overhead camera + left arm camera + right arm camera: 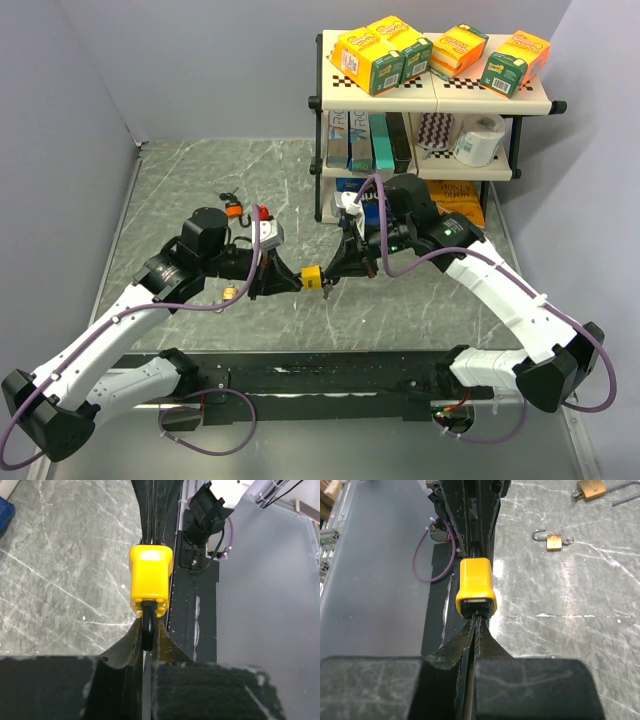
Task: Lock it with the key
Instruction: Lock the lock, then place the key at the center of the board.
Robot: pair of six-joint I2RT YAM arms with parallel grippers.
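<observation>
A yellow padlock [311,276] hangs in the air between my two grippers, above the table's near middle. My left gripper [291,281] is shut on its black shackle [148,629], with the yellow body [150,577] sticking out beyond the fingertips. My right gripper [331,279] is shut on a thin key [478,621] that sits in the keyhole face of the padlock [476,582]. The key is mostly hidden between the fingers. The two grippers face each other end to end.
A small brass padlock [553,541] with an open shackle lies on the table [180,180], and another [590,488] lies farther off. Orange [235,209] and red [264,212] padlocks lie behind the left arm. A stocked shelf [430,110] stands at the back right.
</observation>
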